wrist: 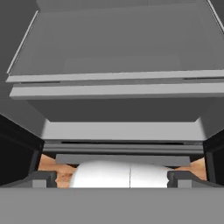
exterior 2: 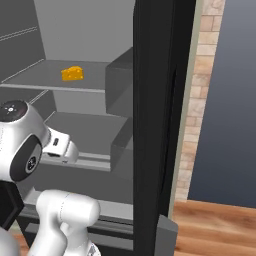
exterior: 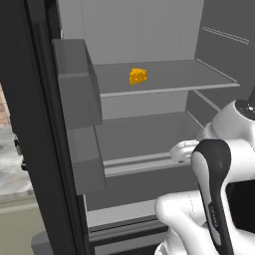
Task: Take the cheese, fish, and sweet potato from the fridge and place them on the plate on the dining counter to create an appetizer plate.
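Observation:
The fridge stands open, its black door on the right in the right base view. The cheese, a small yellow-orange wedge with holes, sits alone on the upper grey shelf; it also shows as the cheese. My white hand hangs at the front of the bare middle shelf, well below and right of the cheese. My gripper is open, its dark fingertips wide apart with nothing between them. Fish, sweet potato and plate are out of view.
Grey door bins jut out on the left, and bins hang on the right door. A brick wall and wooden floor lie beyond that door. A pale veined countertop strip shows left of the fridge.

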You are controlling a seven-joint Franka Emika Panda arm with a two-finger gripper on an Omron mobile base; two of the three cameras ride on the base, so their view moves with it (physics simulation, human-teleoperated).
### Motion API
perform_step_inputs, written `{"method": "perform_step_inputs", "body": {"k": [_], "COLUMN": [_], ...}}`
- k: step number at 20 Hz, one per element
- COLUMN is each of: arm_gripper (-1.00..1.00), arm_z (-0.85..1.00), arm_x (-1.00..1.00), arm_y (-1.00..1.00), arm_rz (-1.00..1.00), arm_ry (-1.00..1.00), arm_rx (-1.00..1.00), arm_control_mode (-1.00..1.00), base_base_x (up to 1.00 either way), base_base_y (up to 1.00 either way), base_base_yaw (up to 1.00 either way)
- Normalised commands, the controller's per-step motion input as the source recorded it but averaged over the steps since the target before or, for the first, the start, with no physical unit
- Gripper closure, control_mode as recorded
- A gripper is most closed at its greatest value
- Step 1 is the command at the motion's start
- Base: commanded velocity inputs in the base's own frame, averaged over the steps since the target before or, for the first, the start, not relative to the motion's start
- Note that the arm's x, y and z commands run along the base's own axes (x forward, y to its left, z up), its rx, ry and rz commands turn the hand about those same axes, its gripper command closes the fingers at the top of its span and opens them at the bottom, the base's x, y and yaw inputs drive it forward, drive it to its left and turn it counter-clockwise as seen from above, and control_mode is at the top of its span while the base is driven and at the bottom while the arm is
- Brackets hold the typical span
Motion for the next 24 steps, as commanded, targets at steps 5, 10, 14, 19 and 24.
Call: {"method": "perform_step_inputs", "body": {"k": [5,10,14,19,24], "arm_gripper": [-1.00,-1.00,-1.00,-1.00,-1.00], "arm_z": [0.52,0.65,0.52,0.26,0.33], "arm_x": [-0.03,0.00,0.02,0.24,0.49], "arm_y": [0.10,0.05,0.29,0.18,0.01], "arm_rz": [0.00,0.00,0.00,0.00,0.00], "arm_ry": [-0.05,-0.16,-0.26,-0.27,-0.10], "arm_rx": [0.00,0.00,0.00,0.00,0.00], "arm_control_mode": [-1.00,-1.00,-1.00,-1.00,-1.00], "base_base_x": [0.00,0.00,0.00,0.00,0.00], "base_base_y": [0.00,0.00,0.00,0.00,0.00], "base_base_yaw": [0.00,0.00,0.00,0.00,0.00]}}
